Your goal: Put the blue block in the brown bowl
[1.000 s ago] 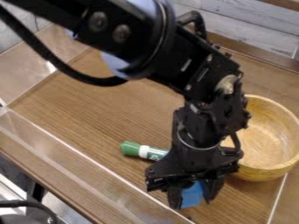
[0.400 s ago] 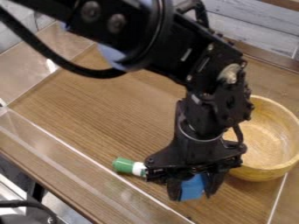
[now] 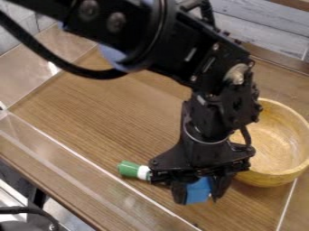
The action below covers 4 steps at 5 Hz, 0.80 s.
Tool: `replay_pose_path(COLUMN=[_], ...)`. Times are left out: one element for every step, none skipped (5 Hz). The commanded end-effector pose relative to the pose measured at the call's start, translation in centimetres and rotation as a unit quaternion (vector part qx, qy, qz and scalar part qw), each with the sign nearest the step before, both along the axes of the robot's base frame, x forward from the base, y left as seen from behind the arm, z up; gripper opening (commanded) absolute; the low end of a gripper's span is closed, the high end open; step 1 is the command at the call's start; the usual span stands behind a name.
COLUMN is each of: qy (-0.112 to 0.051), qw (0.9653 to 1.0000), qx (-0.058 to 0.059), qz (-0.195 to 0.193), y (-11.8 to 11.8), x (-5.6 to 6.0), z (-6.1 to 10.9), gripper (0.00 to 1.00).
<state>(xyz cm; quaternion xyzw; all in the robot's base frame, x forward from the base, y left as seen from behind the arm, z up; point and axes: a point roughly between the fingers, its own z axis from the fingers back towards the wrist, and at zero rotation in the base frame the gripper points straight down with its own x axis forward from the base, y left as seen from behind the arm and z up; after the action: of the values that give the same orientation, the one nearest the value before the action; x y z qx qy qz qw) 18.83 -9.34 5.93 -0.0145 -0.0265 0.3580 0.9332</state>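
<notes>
Blue block [image 3: 197,191] held between the gripper's fingers, beside brown bowl [image 3: 280,144].

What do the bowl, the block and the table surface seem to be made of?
The brown bowl looks like light wood with a smooth finish; faint grain shows inside it. The blue block, held in the shut gripper, looks matte, maybe foam or plastic; I cannot tell which. The table looks like wood or wood-pattern laminate, with dark streaked grain.

A dark wood-grain surface [image 3: 85,108] fills most of the view, edged by a clear low wall [image 3: 49,149] (transparent, catching pale glare). Beyond it, pale planks [image 3: 259,23] lie under even light.
</notes>
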Motion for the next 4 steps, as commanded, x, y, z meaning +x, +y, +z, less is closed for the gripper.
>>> replay_pose_path(qy=[-0.032, -0.037, -0.041, -0.042], qw=[0.9994, 0.9993, 0.9991, 0.9991], qx=[-0.013, -0.011, -0.009, -0.008], qz=[-0.001, -0.005, -0.007, -0.003], y=[-0.33, -0.12, 0.06, 0.2], x=[1.33, 1.59, 1.83, 2.07], z=[1.36, 1.53, 1.63, 1.37], gripper=[0.0, 0.0, 0.0, 0.0])
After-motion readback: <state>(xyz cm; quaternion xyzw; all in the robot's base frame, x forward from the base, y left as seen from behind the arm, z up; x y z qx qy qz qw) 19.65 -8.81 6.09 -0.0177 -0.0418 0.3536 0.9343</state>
